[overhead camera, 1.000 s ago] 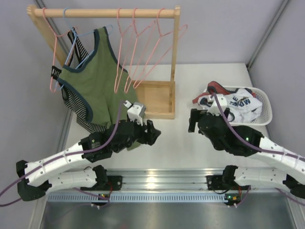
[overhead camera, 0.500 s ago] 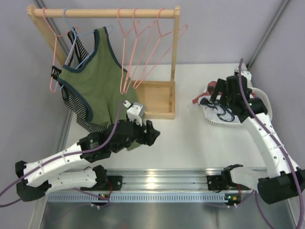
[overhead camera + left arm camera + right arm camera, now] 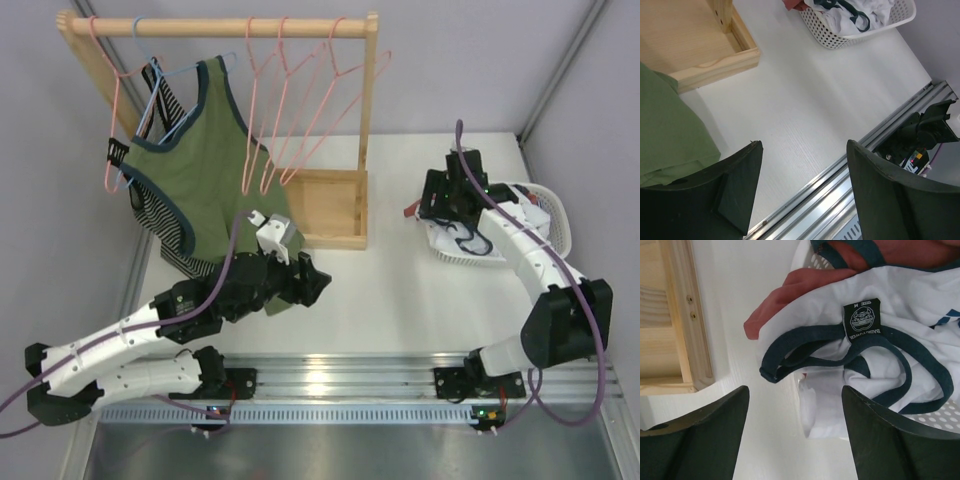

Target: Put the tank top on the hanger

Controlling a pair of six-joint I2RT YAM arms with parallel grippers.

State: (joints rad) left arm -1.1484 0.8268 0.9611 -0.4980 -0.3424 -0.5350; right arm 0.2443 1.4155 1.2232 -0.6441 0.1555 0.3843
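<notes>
Tank top [image 3: 920, 340]: lay crumpled in white basket [image 3: 556, 216] at table's 3 o'clock, navy strap and neck label uppermost, draped over the basket's near rim; red garment [image 3: 790, 290] touching it at 11 o'clock.

Hanger [image 3: 300, 120]: one of several pink, hung on wooden rail [image 3: 220, 27] at 11 o'clock, bare.

Right gripper [image 3: 795, 440]: poised above tank top, jaws spread, gripping nothing.

Left gripper [image 3: 805, 190]: jaws apart, empty, over bare table beside olive top [image 3: 200, 170].
</notes>
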